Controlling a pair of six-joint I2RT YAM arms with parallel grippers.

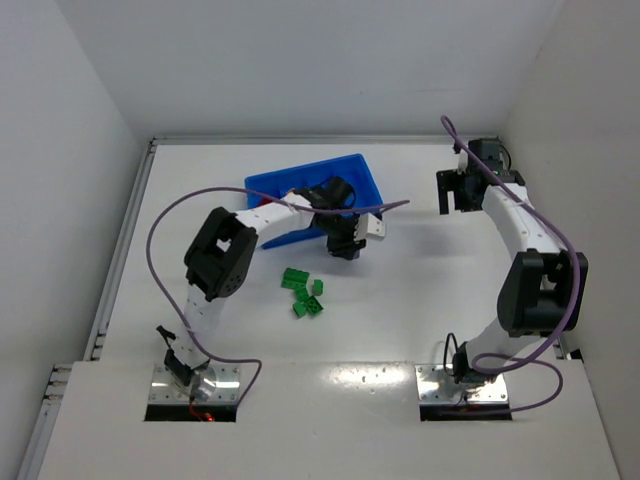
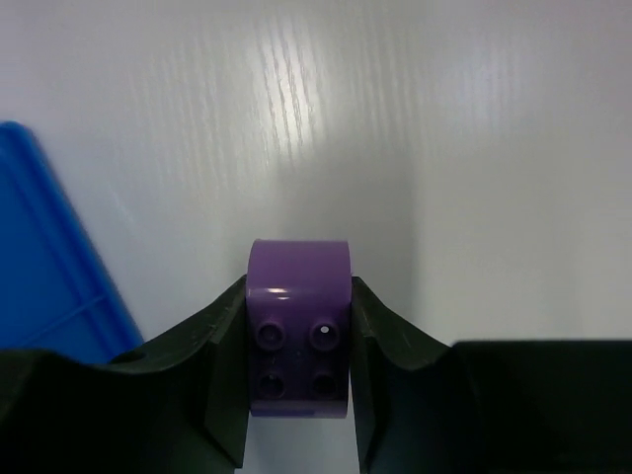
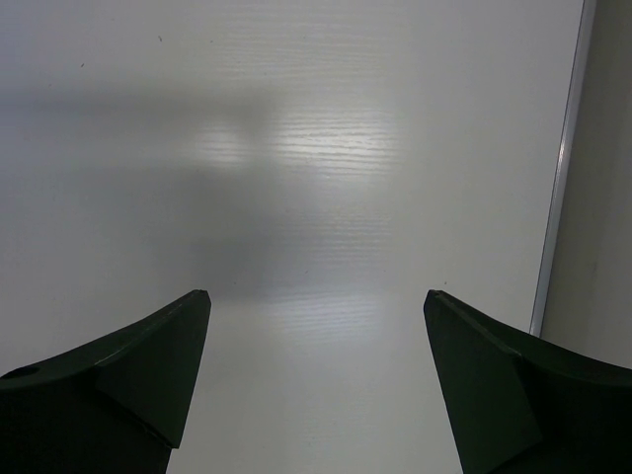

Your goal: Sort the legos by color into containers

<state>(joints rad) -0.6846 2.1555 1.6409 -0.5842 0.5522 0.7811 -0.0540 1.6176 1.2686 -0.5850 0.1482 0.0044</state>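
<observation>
The left gripper point(image 2: 299, 331) pinches a purple brick point(image 2: 298, 281) near the blue tray point(image 1: 300, 183), the right gripper point(image 3: 316, 380) gapes empty, and green bricks point(image 1: 305, 293) lie unsorted.

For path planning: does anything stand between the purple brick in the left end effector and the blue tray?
Nothing visible does: only table separates the brick from the tray. The green bricks lie off that path.

**Robotics laboratory test cell.** A white surface point(image 1: 420, 300) is enclosed behind and on both sides by plain white walls point(image 1: 300, 60). At its near edge, metal base plates point(image 1: 228, 382) carry a left arm point(image 1: 225, 260) and a right arm point(image 1: 535, 285), each trailing a purple cable point(image 1: 153, 240).
</observation>
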